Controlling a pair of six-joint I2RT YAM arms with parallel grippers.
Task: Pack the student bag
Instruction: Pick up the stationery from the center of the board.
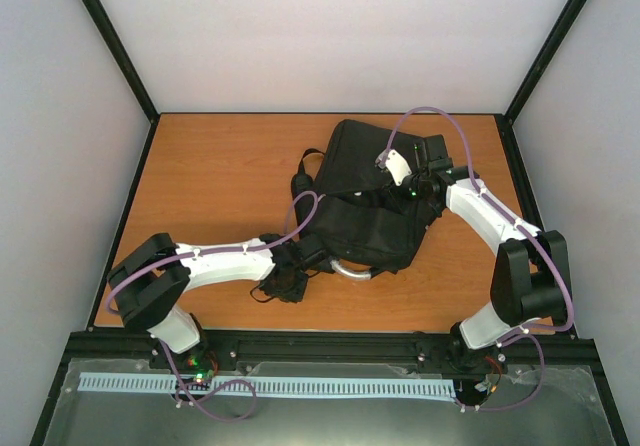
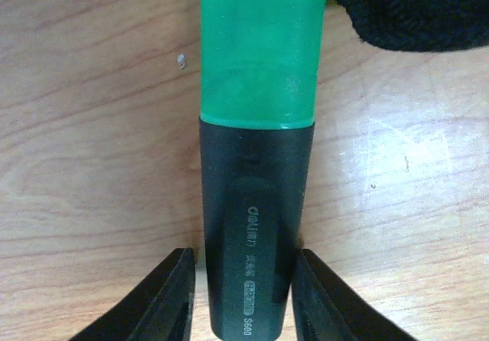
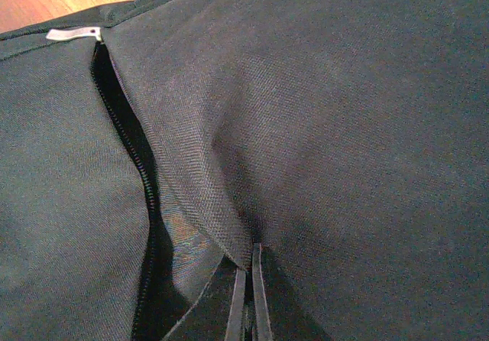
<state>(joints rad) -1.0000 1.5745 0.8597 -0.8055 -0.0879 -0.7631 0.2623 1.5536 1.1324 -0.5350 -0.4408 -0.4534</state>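
At centre-right of the wooden table (image 1: 215, 171), the large black fabric student bag (image 1: 365, 201) lies unzipped, contents unseen; the right hand (image 3: 246, 257) pinches its fabric, and the left hand (image 2: 244, 268), beside it, closes on a green-and-black plastic highlighter (image 2: 256, 165).

walls (image 1: 330, 26): plain white | table (image 1: 215, 181): orange wood — black-edged | light: even

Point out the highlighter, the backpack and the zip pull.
highlighter (image 2: 257, 180): left wrist view, on its black barrel.
backpack (image 1: 370, 221): top view, on its black fabric body.
zip pull (image 3: 72, 33): right wrist view, on the silver tab.
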